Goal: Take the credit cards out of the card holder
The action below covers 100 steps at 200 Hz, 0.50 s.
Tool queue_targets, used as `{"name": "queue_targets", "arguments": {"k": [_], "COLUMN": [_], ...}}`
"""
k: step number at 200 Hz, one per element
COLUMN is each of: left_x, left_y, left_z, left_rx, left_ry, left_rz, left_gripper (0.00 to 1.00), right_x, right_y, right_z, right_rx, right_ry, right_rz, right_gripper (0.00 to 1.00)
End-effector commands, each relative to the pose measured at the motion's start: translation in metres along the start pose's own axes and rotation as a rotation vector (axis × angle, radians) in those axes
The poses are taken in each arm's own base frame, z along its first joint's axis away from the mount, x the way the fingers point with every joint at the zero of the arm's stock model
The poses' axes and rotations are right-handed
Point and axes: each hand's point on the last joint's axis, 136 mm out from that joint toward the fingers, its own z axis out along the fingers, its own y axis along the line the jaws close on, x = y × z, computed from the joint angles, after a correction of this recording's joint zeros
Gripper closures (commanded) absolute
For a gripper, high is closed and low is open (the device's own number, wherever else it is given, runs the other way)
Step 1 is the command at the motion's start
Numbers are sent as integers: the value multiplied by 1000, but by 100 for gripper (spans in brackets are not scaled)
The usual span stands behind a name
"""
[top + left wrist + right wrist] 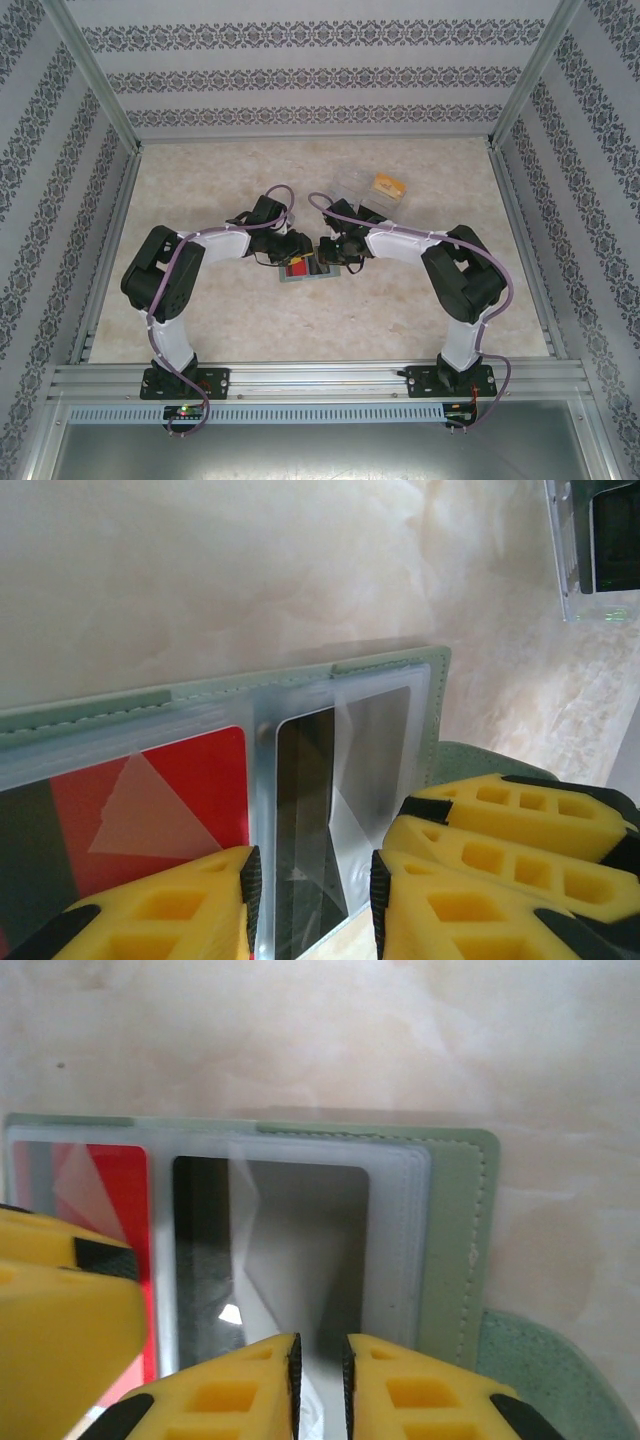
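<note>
The grey-green card holder (305, 277) (100, 706) (456, 1240) lies open on the table between both arms. A red card (296, 267) (190, 780) (122, 1190) and a greyish card with a dark stripe (305, 780) (300, 1240) sit in its clear pockets. My left gripper (296, 256) (311, 900) stands over the striped card's pocket with its jaws apart. My right gripper (328, 257) (319, 1380) hovers at that card's near edge, with a narrow gap between its jaws and nothing seen pinched. Its fingers (500, 815) crowd in beside the left ones.
A clear plastic tray (352, 186) (590, 550) stands behind the right gripper with a yellow-orange card (388, 185) in it. Patterned walls and metal rails enclose the marbled table (200, 190).
</note>
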Motion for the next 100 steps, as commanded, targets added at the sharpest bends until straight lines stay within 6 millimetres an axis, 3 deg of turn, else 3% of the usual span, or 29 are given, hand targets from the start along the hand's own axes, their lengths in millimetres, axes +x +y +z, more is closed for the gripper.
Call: {"name": "queue_targets", "arguments": {"k": [1, 100], "left_x": [-1, 2], "left_y": [6, 6], "left_z": [1, 5], "left_rx": [-28, -29], "left_ry": [16, 52], "left_rz": [6, 18], "left_gripper": [63, 64], "right_x": [-1, 9], "right_y": [-7, -9], "right_z": [2, 13], "right_rx": [48, -5], "right_ry": [4, 59], "right_rz": [14, 51], "right_gripper": [77, 79]}}
